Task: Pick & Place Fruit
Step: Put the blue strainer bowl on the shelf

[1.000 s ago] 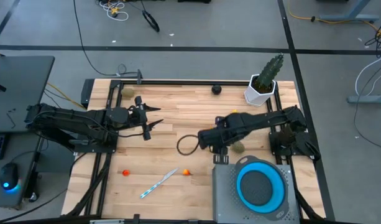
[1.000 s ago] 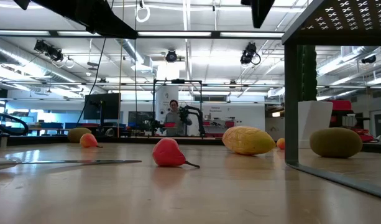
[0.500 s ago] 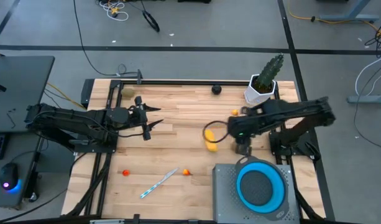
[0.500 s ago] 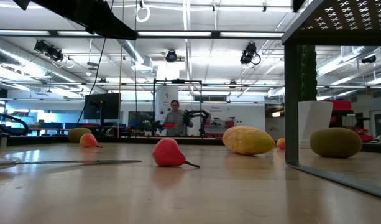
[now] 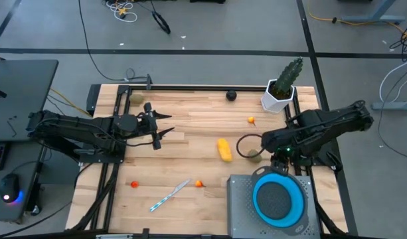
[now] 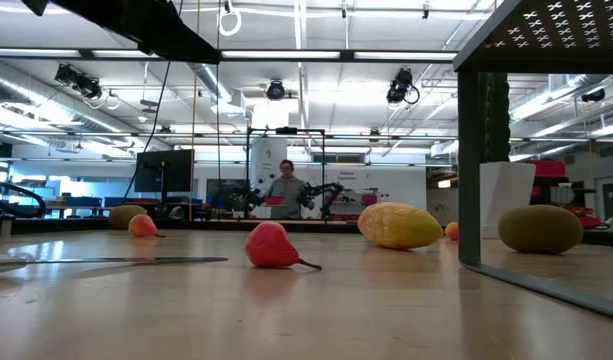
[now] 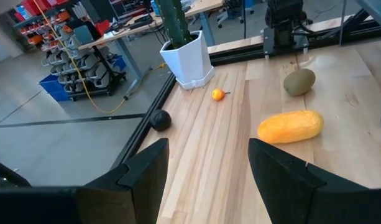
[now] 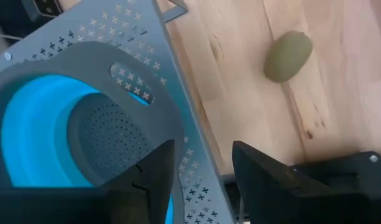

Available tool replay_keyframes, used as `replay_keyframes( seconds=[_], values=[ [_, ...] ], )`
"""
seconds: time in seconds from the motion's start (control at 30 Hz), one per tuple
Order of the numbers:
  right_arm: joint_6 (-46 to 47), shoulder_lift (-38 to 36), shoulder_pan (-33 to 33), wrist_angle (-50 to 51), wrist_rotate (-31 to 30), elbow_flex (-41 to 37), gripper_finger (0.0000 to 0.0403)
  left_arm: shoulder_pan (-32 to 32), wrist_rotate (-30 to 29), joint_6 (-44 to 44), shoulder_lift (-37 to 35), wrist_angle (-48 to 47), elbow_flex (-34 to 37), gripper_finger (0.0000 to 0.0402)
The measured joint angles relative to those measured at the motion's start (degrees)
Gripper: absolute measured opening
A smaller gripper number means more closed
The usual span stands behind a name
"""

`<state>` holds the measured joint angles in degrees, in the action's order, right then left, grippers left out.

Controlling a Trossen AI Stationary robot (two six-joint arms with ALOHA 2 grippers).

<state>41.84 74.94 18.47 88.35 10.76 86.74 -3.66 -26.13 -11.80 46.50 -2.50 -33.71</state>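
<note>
Showing, left to right: the left gripper, fingers spread and empty, waiting well left of the yellow fruit; the right gripper, fingers spread, empty. The olive-brown fruit lies beyond these fingers, beside the grey tray; a descent here risks striking that tray.

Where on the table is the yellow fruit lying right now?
In the high view the yellow fruit lies near the middle of the table, left of the olive-brown fruit and below the small orange one.
</note>
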Motion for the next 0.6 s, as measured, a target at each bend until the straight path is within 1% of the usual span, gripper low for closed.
replay_keyframes(
  seconds=[0.27,0.47,0.6],
  values=[
    [5.87,0.09,4.64,0.31,1.22,0.00,0.0170,0.02,0.00,0.40,0.00,-0.24,-0.02,0.0231],
    [8.11,1.43,8.95,0.63,-3.08,-0.06,0.0170,0.01,0.00,0.47,0.00,-0.22,-0.01,0.0231],
    [8.28,3.42,10.68,1.42,-3.54,-0.80,0.0170,0.01,0.00,0.49,0.00,-0.22,-0.01,0.0231]
  ],
)
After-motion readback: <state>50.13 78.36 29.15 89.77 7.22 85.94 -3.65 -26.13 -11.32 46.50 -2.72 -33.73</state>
